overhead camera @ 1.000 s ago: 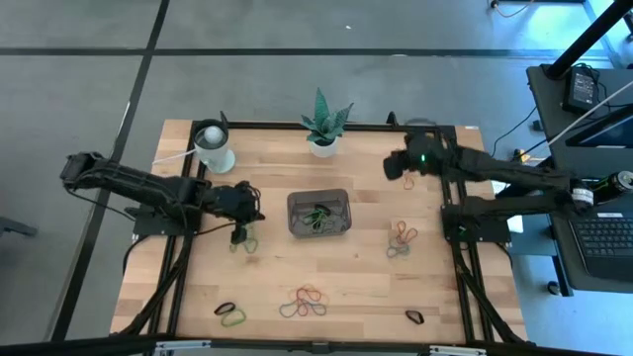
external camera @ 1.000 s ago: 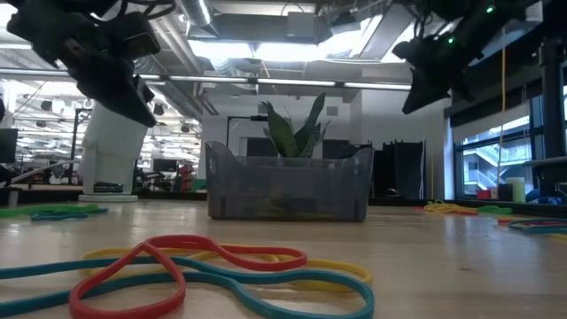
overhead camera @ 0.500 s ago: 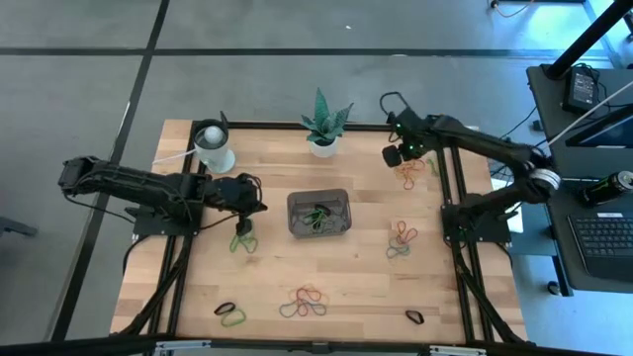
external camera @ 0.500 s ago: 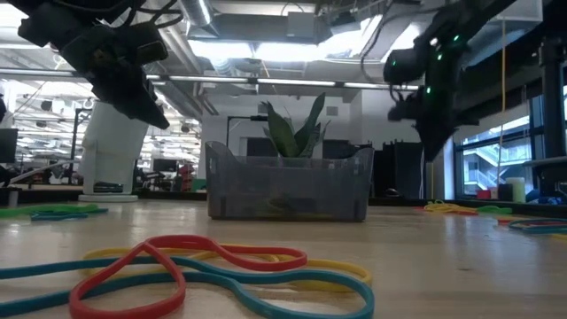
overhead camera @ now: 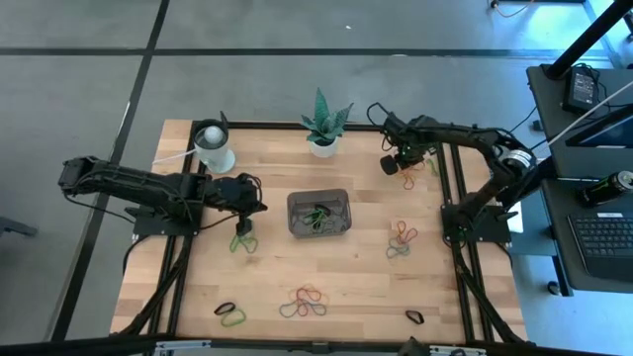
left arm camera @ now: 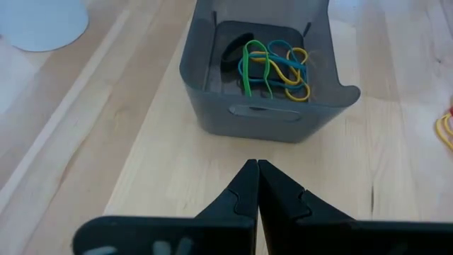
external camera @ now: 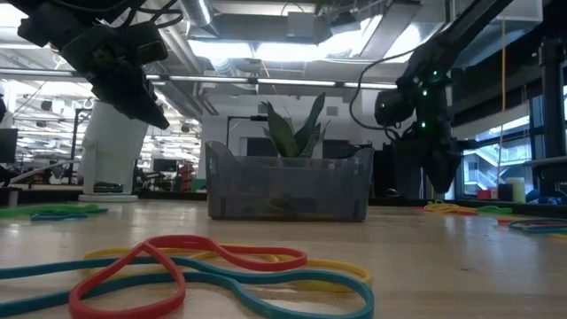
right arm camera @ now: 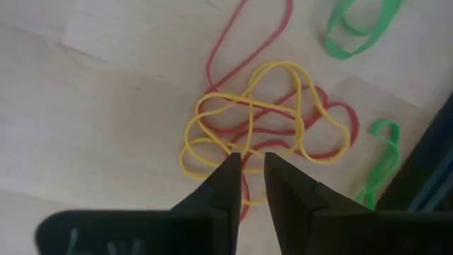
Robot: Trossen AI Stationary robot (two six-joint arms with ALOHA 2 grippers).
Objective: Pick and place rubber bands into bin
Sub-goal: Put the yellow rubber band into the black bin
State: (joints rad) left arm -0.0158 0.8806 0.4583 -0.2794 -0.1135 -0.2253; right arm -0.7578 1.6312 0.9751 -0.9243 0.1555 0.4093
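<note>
Right gripper (right arm camera: 246,168) low over table (overhead camera: 366,287) near far right corner, fingers narrowly parted above tangle of yellow and red rubber bands (right arm camera: 265,120), nothing gripped. Green bands (right arm camera: 357,28) just beside. Left gripper (left arm camera: 253,173) fingers pressed together, empty, hovering left of bin (overhead camera: 318,214). Bin mid-table, several bands (left arm camera: 276,64) inside. More bands (overhead camera: 304,302) scattered near front edge.
</note>
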